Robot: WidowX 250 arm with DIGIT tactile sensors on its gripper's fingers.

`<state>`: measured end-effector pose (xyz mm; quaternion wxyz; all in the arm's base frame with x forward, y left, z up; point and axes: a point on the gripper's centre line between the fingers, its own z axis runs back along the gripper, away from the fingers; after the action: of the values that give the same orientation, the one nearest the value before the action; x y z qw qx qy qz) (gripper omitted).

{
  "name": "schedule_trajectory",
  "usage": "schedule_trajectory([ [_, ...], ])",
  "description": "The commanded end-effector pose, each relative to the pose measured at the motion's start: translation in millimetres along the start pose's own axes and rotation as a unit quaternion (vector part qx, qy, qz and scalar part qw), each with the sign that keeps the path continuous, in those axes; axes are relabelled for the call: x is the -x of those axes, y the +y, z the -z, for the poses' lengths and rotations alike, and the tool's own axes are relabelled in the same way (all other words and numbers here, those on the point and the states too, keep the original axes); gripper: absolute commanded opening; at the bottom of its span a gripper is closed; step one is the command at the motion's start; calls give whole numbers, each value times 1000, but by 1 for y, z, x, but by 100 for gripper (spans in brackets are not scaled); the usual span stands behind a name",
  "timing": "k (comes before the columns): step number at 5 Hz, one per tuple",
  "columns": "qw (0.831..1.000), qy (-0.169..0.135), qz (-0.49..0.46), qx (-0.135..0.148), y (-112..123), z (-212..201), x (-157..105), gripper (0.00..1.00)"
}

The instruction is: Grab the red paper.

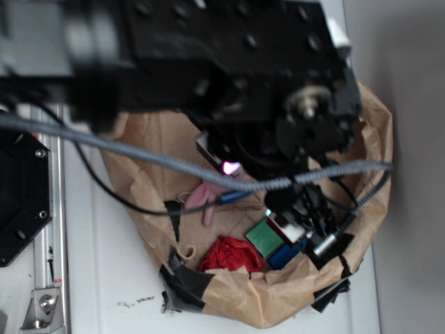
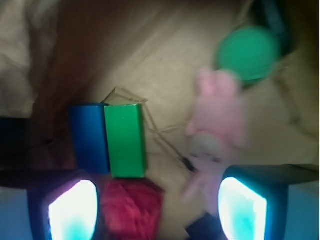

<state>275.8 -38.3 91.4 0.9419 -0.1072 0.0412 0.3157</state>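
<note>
Lying between the end effector [image 2: 157, 212] fingers, red paper [image 2: 131, 207].

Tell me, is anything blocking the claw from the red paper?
Nothing visible does. In the wrist view the red paper lies bare between the open fingers of the gripper, nearer the left one. The green block touches its far edge; the bunny lies to the right.

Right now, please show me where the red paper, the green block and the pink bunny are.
red paper [image 1: 231, 255], exterior view, middle of wad
green block [image 2: 125, 140], wrist view, top face
pink bunny [image 2: 218, 120], wrist view, body
</note>
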Motion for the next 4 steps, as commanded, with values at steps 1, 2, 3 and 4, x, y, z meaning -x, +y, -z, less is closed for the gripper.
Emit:
schedule_trajectory([
  [1,990,103,23,91,-42,30,47,100],
  [2,989,114,39,83,-49,31,64,100],
  [3,989,127,55,54,-37,59,69,100],
  [4,989,127,78,22,-21,85,71,100],
])
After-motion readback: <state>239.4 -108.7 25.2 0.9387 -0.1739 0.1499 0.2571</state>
